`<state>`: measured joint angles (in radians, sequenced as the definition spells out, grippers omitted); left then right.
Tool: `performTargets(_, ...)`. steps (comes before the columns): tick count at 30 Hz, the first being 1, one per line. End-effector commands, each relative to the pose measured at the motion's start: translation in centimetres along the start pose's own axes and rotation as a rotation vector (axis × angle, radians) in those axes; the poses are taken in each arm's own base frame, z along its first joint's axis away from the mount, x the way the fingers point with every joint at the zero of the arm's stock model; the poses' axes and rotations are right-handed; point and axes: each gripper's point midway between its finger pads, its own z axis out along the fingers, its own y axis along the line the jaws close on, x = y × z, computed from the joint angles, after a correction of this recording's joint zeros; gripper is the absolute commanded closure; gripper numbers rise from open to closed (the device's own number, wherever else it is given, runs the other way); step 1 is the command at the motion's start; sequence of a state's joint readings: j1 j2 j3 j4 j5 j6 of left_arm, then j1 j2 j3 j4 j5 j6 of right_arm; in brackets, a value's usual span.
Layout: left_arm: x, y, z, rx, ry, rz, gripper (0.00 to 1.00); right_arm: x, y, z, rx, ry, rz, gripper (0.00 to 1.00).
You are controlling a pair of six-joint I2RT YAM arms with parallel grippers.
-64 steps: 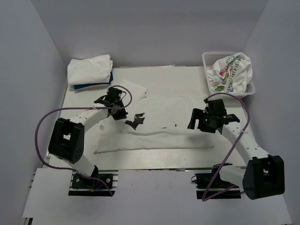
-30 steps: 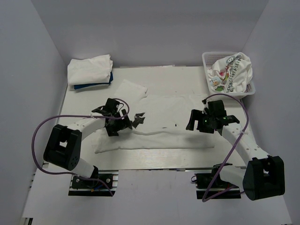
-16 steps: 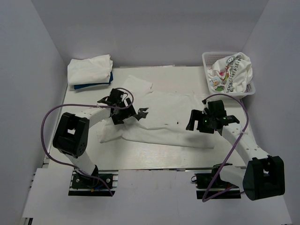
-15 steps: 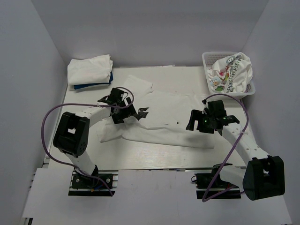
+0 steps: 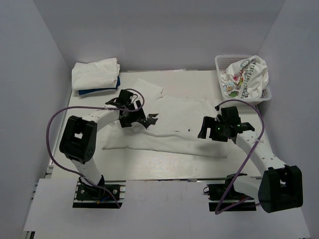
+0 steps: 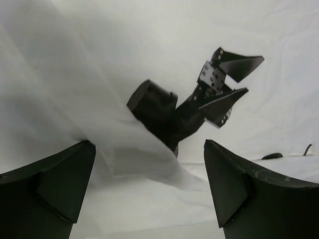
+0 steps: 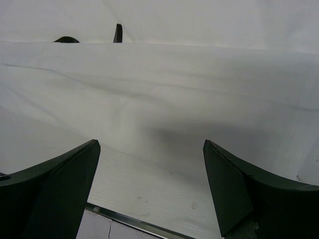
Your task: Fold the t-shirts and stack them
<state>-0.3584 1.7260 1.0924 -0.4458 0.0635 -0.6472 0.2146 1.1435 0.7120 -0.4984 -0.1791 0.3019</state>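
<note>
While both tools stand with jaws wide apart and nothing clamped, I see the white t-shirt [image 5: 179, 130] spread across the middle of the worktop [image 5: 164, 167]. My left tool [image 6: 148, 149] is over its bunched 9 o'clock end and my right tool [image 7: 149, 147] over its 3 o'clock end. In the 10 o'clock corner folded white t-shirts [image 5: 95, 73] sit on a dark blue t-shirt [image 5: 107, 90], and the printed t-shirt [image 5: 245, 74] fills the basket [image 5: 219, 63] at 2 o'clock.
</note>
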Motion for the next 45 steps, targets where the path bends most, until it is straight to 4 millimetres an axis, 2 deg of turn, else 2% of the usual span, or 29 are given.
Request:
performTargets(1,-0.9,-1.2,0.7,0.025,0.0,0.027,0.01,-1.3,0.2,-0.8,0.002,-0.039,-0.028,0.1)
performTargets(6,-0.8,-1.0,1.2,0.028,-0.003,0.039,0.01,-1.5,0.0,-1.2,0.017,-0.063,-0.034,0.1)
performTargets(9,-2.1,-2.7,1.1,0.091,-0.045,0.036,0.01,-1.7,0.0,-1.2,0.015,-0.072,-0.034,0.1)
performTargets(10,-3.4,-4.0,0.5,0.131,-0.073,0.041,0.01,-1.7,0.1,-1.2,0.014,-0.071,-0.034,0.1)
performTargets(14,-4.8,-5.9,1.0,0.181,-0.077,0.048,0.01,-1.7,0.1,-1.0,0.014,-0.067,-0.032,0.1)
performTargets(15,-4.8,-5.7,2.1,0.175,-0.069,0.046,0.01,-1.7,0.1,-1.0,0.014,-0.072,-0.029,0.1)
performTargets(17,-5.7,-6.4,2.7,0.184,-0.079,0.039,0.01,-2.1,0.2,-1.2,0.017,-0.084,-0.031,0.1)
performTargets(18,-5.5,-6.2,4.0,0.17,-0.061,0.036,0.01,-2.2,-0.1,-1.3,0.03,-0.088,-0.031,0.1)
performTargets(21,-8.7,-7.3,4.4,0.177,-0.123,0.03,0.01,-2.5,0.0,-1.4,0.03,-0.095,-0.038,0.1)
performTargets(23,-9.7,-7.1,5.5,0.143,-0.139,0.026,0.01,-2.6,0.2,-1.5,0.026,-0.097,-0.037,0.1)
performTargets(24,-11.2,-7.7,4.9,0.129,-0.163,0.033,0.01,-2.5,0.1,-1.5,0.028,-0.092,-0.037,0.1)
performTargets(26,-12.5,-8.4,4.2,0.127,-0.183,0.059,0.01,-2.6,0.3,-1.6,0.021,-0.093,-0.038,0.1)
performTargets(27,-13.8,-8.9,3.4,0.12,-0.217,0.066,0.01,-2.5,0.4,-1.6,0.018,-0.091,-0.043,0.1)
performTargets(28,-14.1,-9.1,3.1,0.122,-0.221,0.076,0.01,-2.5,0.4,-1.6,0.013,-0.09,-0.044,0.1)
performTargets(31,-15.2,-9.7,-0.7,0.135,-0.286,0.087,0.01,-2.4,0.6,-1.7,0.0,-0.093,-0.049,0.1)
performTargets(32,-15.1,-9.5,-1.6,0.132,-0.298,0.086,0.01,-2.4,0.6,-1.7,-0.002,-0.095,-0.048,0.1)
performTargets(33,-13.8,-8.3,-1.5,0.107,-0.278,0.084,0.01,-2.4,0.7,-1.7,-0.007,-0.096,-0.05,0.1)
performTargets(34,-13.5,-8.2,-3.7,0.119,-0.296,0.084,0.01,-2.4,0.8,-1.7,-0.012,-0.099,-0.052,0.1)
performTargets(35,-12.7,-7.7,-4.3,0.116,-0.291,0.084,0.01,-2.3,0.9,-1.6,-0.018,-0.1,-0.05,0.1)
performTargets(36,-10.2,-5.8,-3.6,0.083,-0.24,0.07,0.01,-2.4,0.9,-1.6,-0.019,-0.103,-0.051,0.1)
performTargets(37,-9.2,-5.4,-3.9,0.093,-0.227,0.072,0.01,-2.2,0.8,-1.5,-0.019,-0.096,-0.05,0.1)
performTargets(38,-6.8,-4.5,-4.4,0.106,-0.19,0.053,0.01,-2.0,0.9,-1.4,-0.025,-0.092,-0.053,0.1)
performTargets(40,-4.9,-3.7,-4.8,0.12,-0.161,0.033,0.01,-2.1,1.0,-1.2,-0.031,-0.088,-0.055,0.1)
performTargets(41,-3.1,-3.0,-4.3,0.11,-0.133,0.031,0.01,-2.1,1.1,-1.2,-0.04,-0.084,-0.058,0.1)
performTargets(43,-2.3,-2.9,-4.4,0.131,-0.124,0.033,0.01,-2.1,1.2,-1.0,-0.043,-0.077,-0.057,0.1)
performTargets(45,-0.5,-2.7,-3.0,0.148,-0.053,0.02,0.01,-2.2,1.3,-1.0,-0.053,-0.08,-0.055,0.1)
